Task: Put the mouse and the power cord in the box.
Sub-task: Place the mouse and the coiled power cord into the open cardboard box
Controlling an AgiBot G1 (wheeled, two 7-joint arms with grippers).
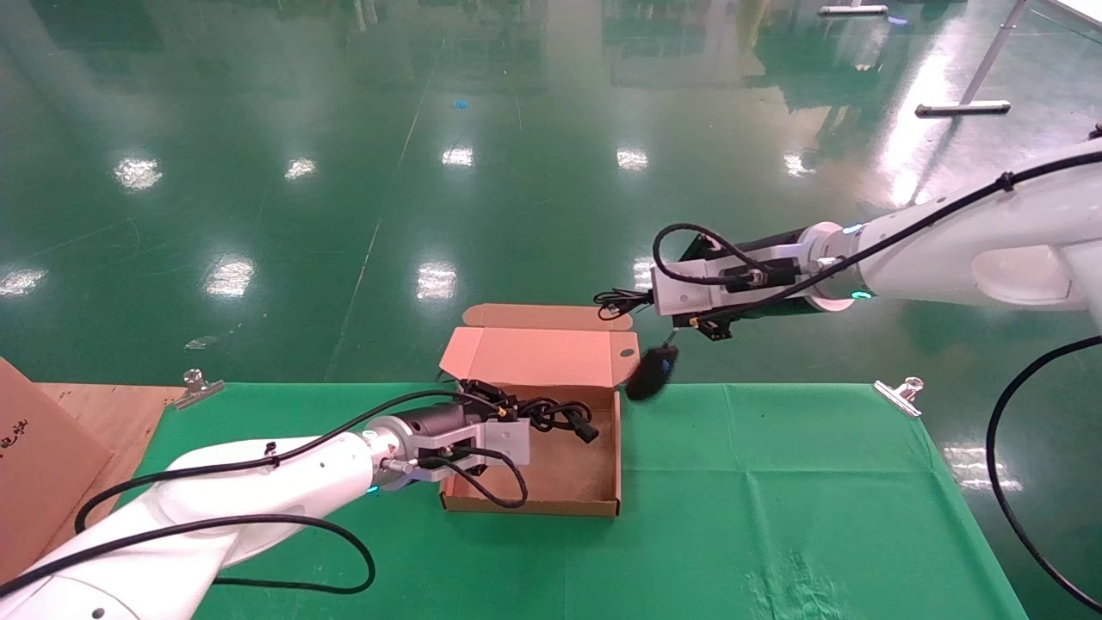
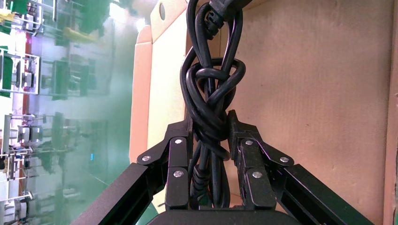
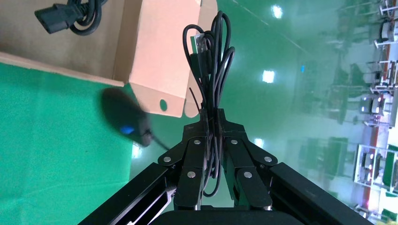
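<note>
The brown cardboard box lies open on the green cloth, its lid standing up at the back. My left gripper hovers over the box's back left part, shut on the knotted middle of the black power cord. The cord's plug end hangs down inside the box. My right gripper is in the air behind the box's right back corner, shut on the mouse's thin bundled cable. The black mouse dangles below it on the cable, beside the lid's right flap, blurred.
Two metal clips pin the green cloth along the table's far edge. A cardboard panel and a wooden board lie at the left. Beyond the table is shiny green floor.
</note>
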